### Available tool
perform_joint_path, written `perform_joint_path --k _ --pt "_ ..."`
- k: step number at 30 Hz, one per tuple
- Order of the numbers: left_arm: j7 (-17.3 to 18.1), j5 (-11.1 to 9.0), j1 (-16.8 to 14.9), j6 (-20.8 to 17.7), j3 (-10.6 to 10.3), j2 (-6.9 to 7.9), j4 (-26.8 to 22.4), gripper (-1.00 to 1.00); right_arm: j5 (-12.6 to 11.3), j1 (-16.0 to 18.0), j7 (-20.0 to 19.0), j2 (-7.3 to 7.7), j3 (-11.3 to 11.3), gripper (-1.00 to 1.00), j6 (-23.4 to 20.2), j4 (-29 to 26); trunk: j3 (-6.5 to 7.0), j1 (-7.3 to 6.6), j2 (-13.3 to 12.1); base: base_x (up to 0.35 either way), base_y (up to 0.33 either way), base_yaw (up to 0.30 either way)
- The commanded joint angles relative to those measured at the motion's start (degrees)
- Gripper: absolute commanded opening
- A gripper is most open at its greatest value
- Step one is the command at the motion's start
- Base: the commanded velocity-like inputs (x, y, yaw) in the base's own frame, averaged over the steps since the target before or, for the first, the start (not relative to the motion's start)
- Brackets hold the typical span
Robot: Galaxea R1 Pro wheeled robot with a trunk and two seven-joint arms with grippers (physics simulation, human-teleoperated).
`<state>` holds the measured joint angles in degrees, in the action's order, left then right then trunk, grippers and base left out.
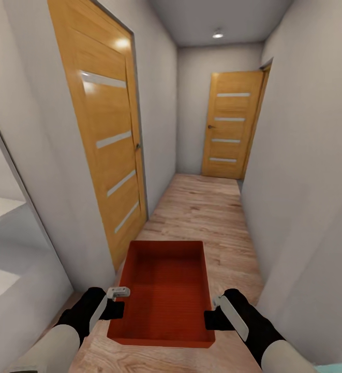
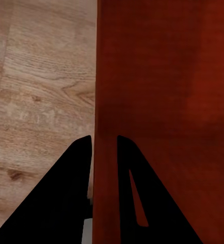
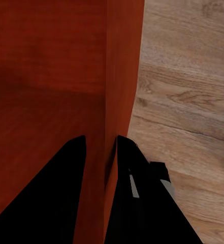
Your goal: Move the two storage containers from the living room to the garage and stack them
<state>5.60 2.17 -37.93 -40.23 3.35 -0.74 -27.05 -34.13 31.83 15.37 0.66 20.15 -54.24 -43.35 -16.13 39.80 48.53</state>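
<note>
Two black grippers sit closest to the head camera, each clamped on a side wall of one red-orange storage container [image 1: 165, 290]. From the left gripper [image 1: 116, 302], one finger lies inside the bin and one outside, the thin wall pinched between them; the left wrist view shows this wall [image 2: 105, 152] running up between the dark fingers [image 2: 66, 198]. The right gripper [image 1: 211, 317] pinches the opposite wall the same way, seen close up in the right wrist view [image 3: 112, 152]. Gripping both sides likely keeps the open bin level and centred in front of the robot while it travels. The container hangs low above the light wood-plank floor [image 1: 207, 212] of a narrow corridor with pale walls. An orange wooden door [image 1: 106, 140] stands close on the left, and a second door [image 1: 232, 124] stands open at the far end. Only one container is in sight, and it looks empty. The near wall of the bin hides part of its bottom, and the arms are cut off at the lower edge. No dark concrete flooring appears here.
</note>
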Motion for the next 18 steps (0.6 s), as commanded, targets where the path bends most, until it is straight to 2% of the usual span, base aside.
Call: perform_joint_path --k 1,18 --pt "0.09 -0.23 -0.05 -0.29 0.16 -0.14 -0.22 -1.0 2.49 -0.01 0.71 0.04 0.24 -1.0 -0.77 0.02 -0.08 0.04 0.06 0.261 0.0 0.0" --pt "0.1 -0.23 -0.09 -0.3 0.16 -0.11 -0.24 -1.0 2.49 -0.01 0.71 0.04 0.24 -1.0 -0.77 0.02 -0.07 0.04 0.06 0.249 0.0 -0.001"
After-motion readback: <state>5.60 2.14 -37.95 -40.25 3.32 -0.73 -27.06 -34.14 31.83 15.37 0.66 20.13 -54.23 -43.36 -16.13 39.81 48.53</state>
